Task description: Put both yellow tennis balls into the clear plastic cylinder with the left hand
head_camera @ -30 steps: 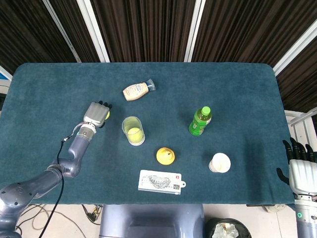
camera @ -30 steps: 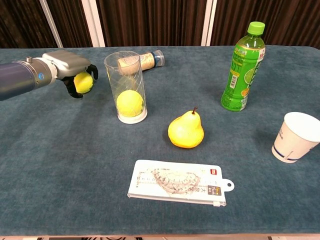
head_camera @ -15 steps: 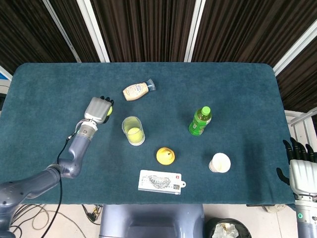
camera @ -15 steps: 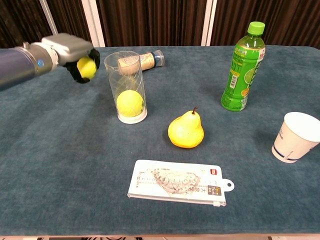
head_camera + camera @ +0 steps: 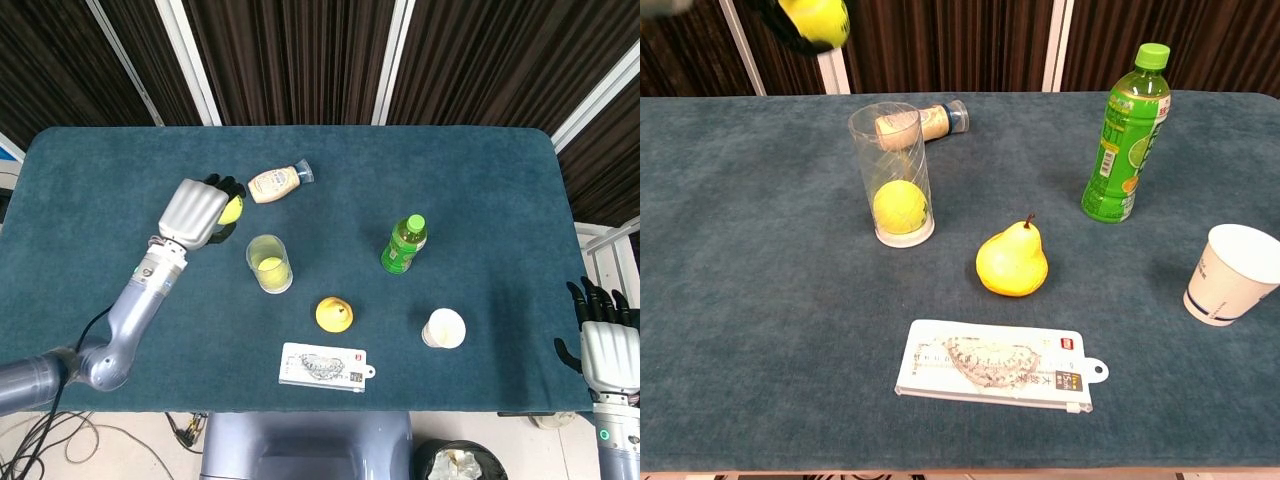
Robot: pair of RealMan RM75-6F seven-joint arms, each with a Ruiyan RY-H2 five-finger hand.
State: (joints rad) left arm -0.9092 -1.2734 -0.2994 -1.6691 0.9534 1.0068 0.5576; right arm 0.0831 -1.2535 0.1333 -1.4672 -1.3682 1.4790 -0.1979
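Now, in the head view my left hand (image 5: 196, 212) grips the second tennis ball (image 5: 231, 210) above the cloth; the clear plastic cylinder (image 5: 269, 263) stands upright toward five o'clock, its mouth unobstructed, mayonnaise bottle (image 5: 277, 183) behind. My right hand (image 5: 601, 340) idles, fingers apart, well off. In the chest view, the held ball sits at the top edge, at eleven o'clock from the cylinder, which holds the first ball (image 5: 900, 207).
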